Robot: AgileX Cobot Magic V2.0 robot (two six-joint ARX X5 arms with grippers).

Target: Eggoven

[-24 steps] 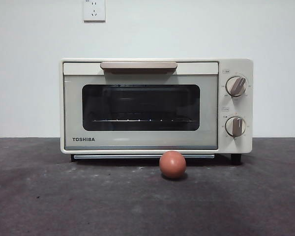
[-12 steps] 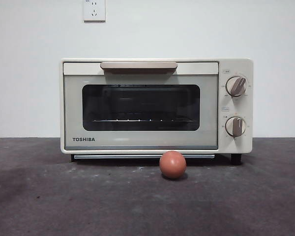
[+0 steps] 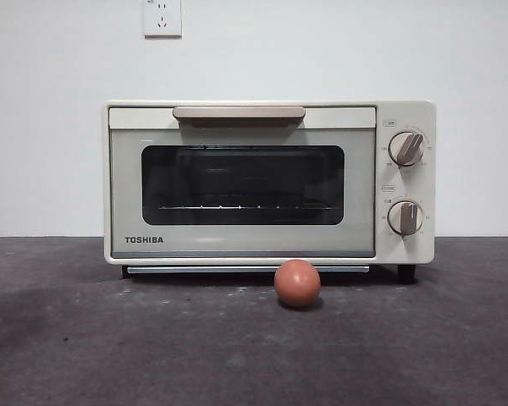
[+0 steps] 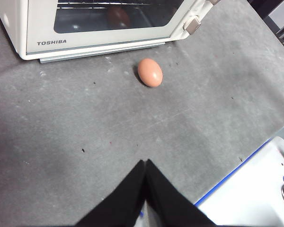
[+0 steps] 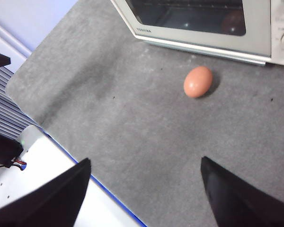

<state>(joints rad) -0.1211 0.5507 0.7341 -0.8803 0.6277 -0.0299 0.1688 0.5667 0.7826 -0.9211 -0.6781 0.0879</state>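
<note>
A reddish-brown egg (image 3: 297, 282) lies on the grey mat just in front of the cream TOSHIBA toaster oven (image 3: 241, 241), whose dark glass door is closed under its beige handle (image 3: 239, 113). Neither arm shows in the front view. The left wrist view has the egg (image 4: 150, 72) lying well ahead of my left gripper (image 4: 146, 163), its jaws pressed together on nothing. In the right wrist view the egg (image 5: 198, 82) lies ahead of my right gripper (image 5: 144, 168), whose jaws stand wide apart and empty.
Two knobs (image 3: 405, 148) sit on the oven's right panel. The grey mat (image 3: 152, 347) covers the table; its near edge with a blue strip and white surface (image 4: 255, 194) shows in the wrist views. A wall socket (image 3: 162, 17) is behind.
</note>
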